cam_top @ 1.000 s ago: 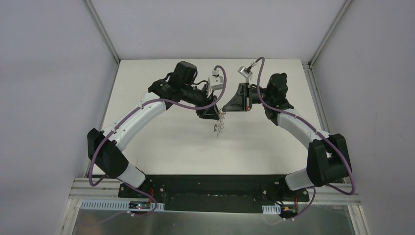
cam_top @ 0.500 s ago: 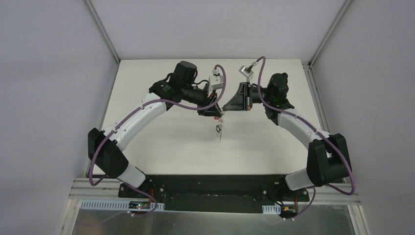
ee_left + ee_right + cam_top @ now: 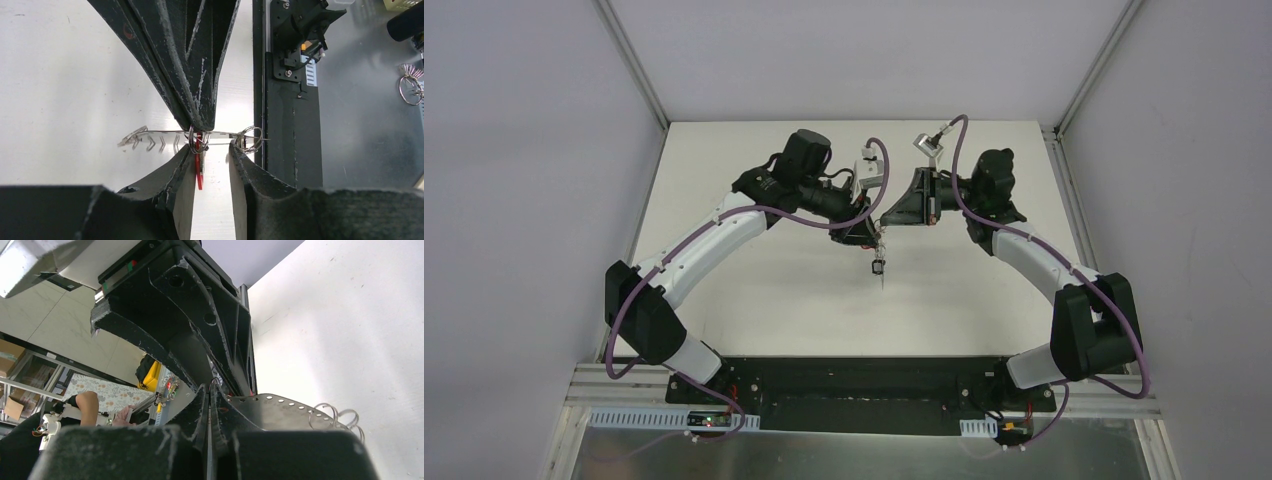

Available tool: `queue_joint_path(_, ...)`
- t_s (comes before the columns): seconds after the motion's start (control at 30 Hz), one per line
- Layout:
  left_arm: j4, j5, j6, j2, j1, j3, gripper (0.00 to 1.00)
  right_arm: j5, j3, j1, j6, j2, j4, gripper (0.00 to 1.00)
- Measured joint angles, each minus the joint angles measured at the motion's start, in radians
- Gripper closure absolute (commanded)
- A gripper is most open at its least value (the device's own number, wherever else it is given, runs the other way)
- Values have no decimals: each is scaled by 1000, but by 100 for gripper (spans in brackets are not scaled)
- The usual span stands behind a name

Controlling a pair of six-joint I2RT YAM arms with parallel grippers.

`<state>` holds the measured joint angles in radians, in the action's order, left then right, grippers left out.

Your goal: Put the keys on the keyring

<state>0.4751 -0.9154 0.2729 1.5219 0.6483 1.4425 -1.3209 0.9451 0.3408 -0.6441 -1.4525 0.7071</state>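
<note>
Since a second ago the left arm has hardly moved in the top view, but the dangling keys have shifted slightly toward frame right. The right gripper (image 3: 200,120), entering from the top of the left wrist view, is clamped on the thin grey oval metal keyring (image 3: 222,133), seen edge-on at mid-frame. Below it the left gripper (image 3: 210,150) has its jaws apart. The tiny red-headed metal key (image 3: 200,172) hangs between them, apparently from a loop. Band and key look light, slick and free to swing, so the flat plastic head seems the safest place to pinch.
</note>
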Motion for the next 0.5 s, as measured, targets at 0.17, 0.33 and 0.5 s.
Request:
queue_joint_path(0.17, 1, 1, -9, 0, -11, 1, 59, 0, 0, -10, 2, 0, 0, 100)
queue_joint_path(0.33, -16, -5, -55, 0, -51, 4, 56, -1, 0, -11, 5, 0, 0, 100)
queue_joint_path(0.5, -71, -31, -126, 0, -69, 6, 57, -2, -1, -11, 6, 0, 0, 100)
